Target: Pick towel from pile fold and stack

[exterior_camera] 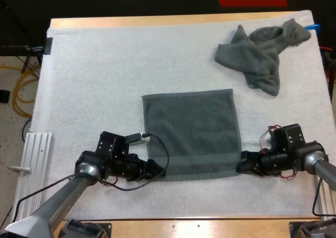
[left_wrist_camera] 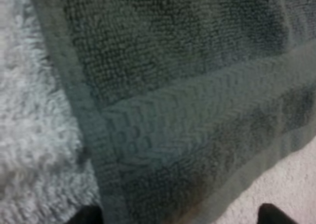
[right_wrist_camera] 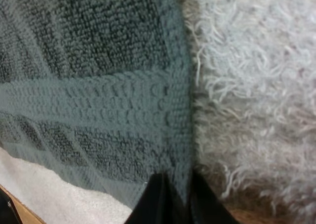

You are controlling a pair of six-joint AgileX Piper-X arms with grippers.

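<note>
One flat towel [exterior_camera: 191,128]; left tool [exterior_camera: 159,170], right tool [exterior_camera: 241,162] at near corners.

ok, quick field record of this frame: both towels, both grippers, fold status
flat towel: spread out on the white mat, mid-table
crumpled towel: far right part of the mat, apart from the flat towel
left gripper: at the flat towel's near left corner, fingers apart with the corner between them
right gripper: at the flat towel's near right corner, fingers pinched on its edge
fold status: not yet folded
</note>
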